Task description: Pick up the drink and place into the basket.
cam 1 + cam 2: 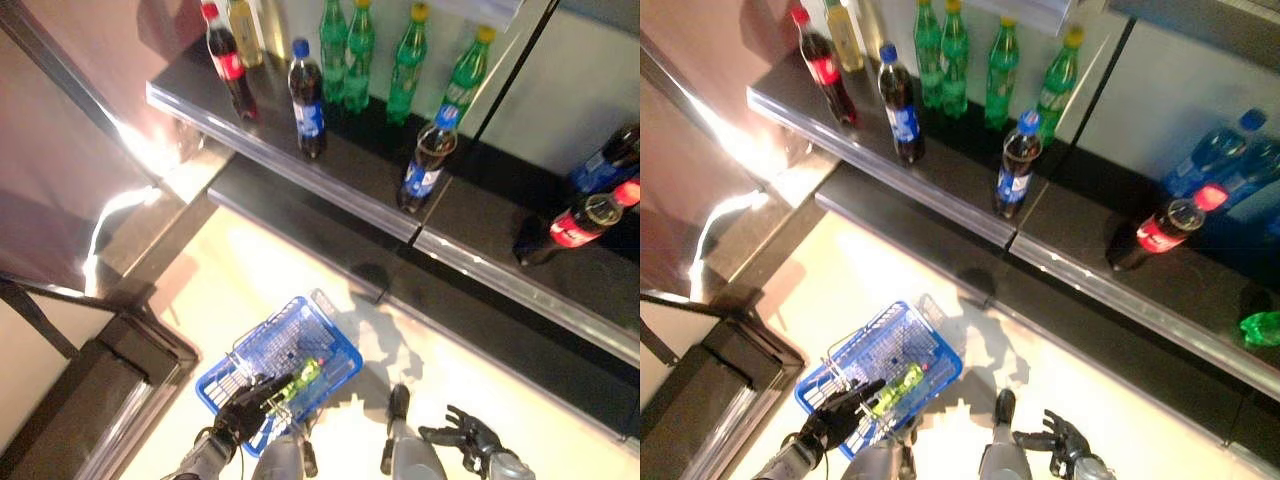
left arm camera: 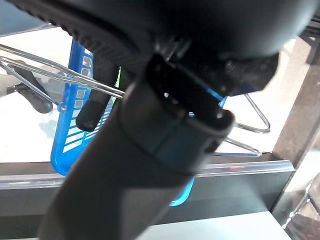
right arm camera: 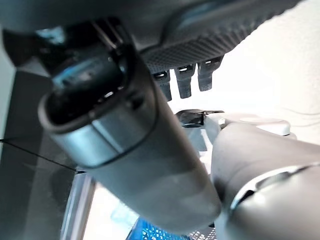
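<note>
The left hand (image 1: 243, 410) grips the basket (image 1: 325, 340) handle, green drink (image 1: 303, 378) lying diagonally inside; right hand (image 1: 468, 436) splayed, empty.

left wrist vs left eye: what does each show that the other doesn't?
Only the left wrist view shows, close up, the basket's wire handles running past the left hand. Only the left eye view shows the shelf of bottles, the green bottle lying in the basket, and the right hand, empty with fingers spread. Both show the blue basket.
</note>
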Controlling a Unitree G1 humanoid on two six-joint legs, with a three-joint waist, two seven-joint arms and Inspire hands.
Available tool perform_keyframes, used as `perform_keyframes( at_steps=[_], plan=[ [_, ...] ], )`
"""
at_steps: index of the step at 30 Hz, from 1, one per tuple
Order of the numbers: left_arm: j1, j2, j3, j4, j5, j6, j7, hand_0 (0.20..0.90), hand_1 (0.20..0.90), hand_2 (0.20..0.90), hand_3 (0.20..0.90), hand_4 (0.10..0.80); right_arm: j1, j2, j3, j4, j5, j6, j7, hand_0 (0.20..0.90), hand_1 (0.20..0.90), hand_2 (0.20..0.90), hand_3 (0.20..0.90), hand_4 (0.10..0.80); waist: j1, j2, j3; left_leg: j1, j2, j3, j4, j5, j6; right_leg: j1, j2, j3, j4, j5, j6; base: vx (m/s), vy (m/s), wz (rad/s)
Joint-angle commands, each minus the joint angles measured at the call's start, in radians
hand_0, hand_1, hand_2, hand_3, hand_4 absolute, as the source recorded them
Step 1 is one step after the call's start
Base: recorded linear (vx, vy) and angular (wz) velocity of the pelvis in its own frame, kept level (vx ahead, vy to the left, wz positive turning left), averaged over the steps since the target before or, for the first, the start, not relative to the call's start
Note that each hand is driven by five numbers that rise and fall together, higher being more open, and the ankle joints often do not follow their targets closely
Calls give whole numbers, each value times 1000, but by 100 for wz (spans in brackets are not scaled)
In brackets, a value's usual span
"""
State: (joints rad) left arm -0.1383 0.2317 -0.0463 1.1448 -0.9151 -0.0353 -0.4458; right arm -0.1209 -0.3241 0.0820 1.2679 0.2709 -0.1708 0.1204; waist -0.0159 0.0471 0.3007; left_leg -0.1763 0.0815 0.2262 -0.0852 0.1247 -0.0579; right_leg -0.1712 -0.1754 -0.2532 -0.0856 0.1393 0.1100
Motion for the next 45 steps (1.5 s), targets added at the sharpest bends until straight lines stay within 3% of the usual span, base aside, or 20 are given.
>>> perform_keyframes(
  at_steps=[1,4,11,18,26,36,45],
  plan=[
    [-49,62,-17,25,-70,-56,-57,300,300,300,200,100,-41,-77,47,-7,1,-32,-7,900,900,900,900,800,36,-13,77,-72,1,-142,60,-23,-22,-50,-48,35,119,-58,21,-222,8,-18],
    [-88,81,-35,26,-93,-54,-41,300,300,300,200,100,-66,-90,61,-19,43,-60,-7,900,900,900,900,800,33,-17,109,-152,7,-163,163,-44,-26,-111,-60,52,201,-90,13,-215,-33,6],
    [-149,112,-54,-3,-116,-30,-14,300,300,300,200,100,-129,-96,107,-122,64,-201,-57,900,900,900,900,800,23,-28,139,-270,16,-180,309,-98,-5,-250,-72,97,345,-130,9,-138,-19,10],
    [-144,89,-84,-89,-165,-62,43,300,300,300,200,100,-162,-90,182,-497,1,-247,-165,900,900,900,900,800,16,-37,138,-299,0,-172,318,-100,6,-288,-71,101,359,-125,12,-68,-3,3],
    [-108,92,-74,-145,-219,-87,77,300,300,300,200,100,-176,-158,211,-913,-109,-235,-232,900,900,900,900,800,6,-46,139,-284,-1,-160,293,-94,10,-272,-67,98,336,-121,17,-5,0,1],
    [-74,75,-35,-114,-228,-107,42,300,300,300,200,100,-214,-225,112,-1183,-100,-308,-323,900,900,900,900,800,-7,-34,144,-268,21,-135,288,-94,3,-253,-65,87,335,-140,10,14,18,-1],
    [-50,67,-12,-96,-205,-97,-3,300,300,300,200,100,-261,-234,-23,-1214,57,-411,-347,900,900,900,900,800,-5,-20,153,-244,29,-126,283,-96,-3,-227,-68,77,335,-151,3,4,5,-1]
  ],
)
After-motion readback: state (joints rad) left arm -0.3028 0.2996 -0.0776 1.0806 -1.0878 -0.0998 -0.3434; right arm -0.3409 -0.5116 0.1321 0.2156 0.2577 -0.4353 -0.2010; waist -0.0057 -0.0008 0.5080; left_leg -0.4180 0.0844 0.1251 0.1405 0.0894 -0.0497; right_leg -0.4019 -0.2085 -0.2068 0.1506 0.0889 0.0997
